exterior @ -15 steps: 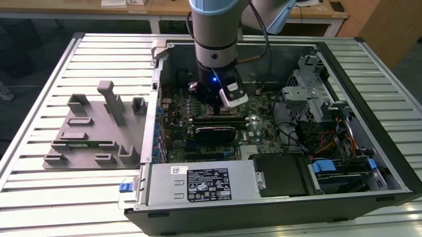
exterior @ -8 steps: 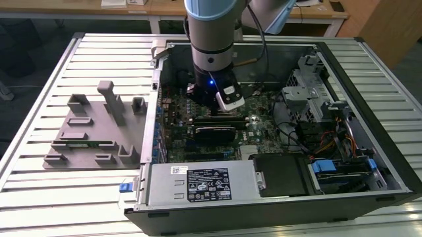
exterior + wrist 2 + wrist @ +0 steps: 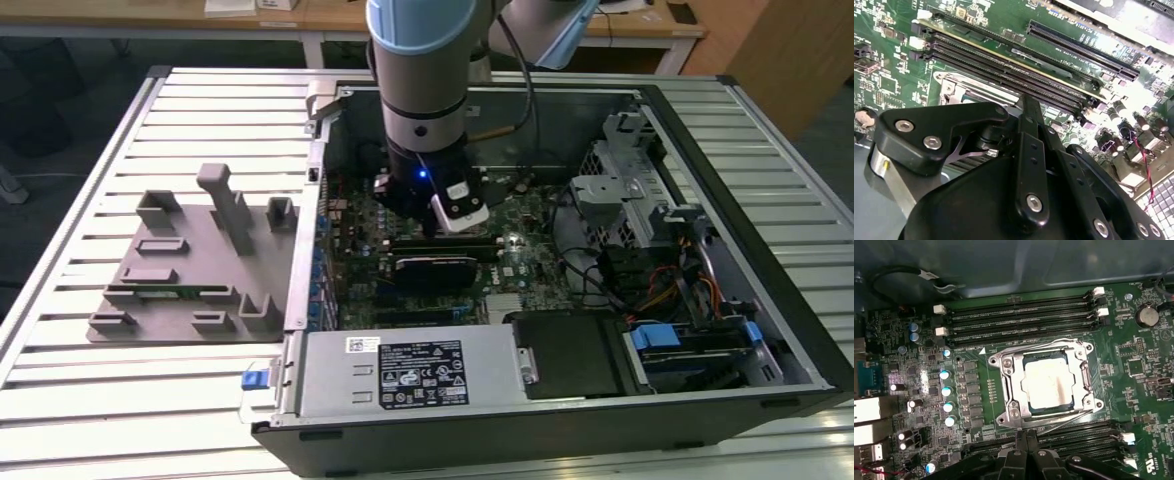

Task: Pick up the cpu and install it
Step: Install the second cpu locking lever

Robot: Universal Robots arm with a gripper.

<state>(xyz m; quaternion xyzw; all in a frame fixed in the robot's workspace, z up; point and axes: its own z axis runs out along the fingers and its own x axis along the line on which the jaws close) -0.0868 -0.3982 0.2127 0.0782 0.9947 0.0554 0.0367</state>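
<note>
End effector (image 3: 1026,450), fingers pressed together and empty, hovered beside the shiny silver-grey square cpu (image 3: 1046,385) seated in its metal-framed socket (image 3: 1009,412); squareness warranted checking.

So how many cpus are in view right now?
1. The cpu lies in the socket, seen in the first wrist view. The arm could hide another in the exterior view.

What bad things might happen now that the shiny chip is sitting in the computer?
1. The cpu lies in its metal socket frame; if it sits crooked, pushing down might harm it.
2. The claw hangs close over the memory slots and could bump them.
3. Loose cables near the arm inside the case might snag.
</note>
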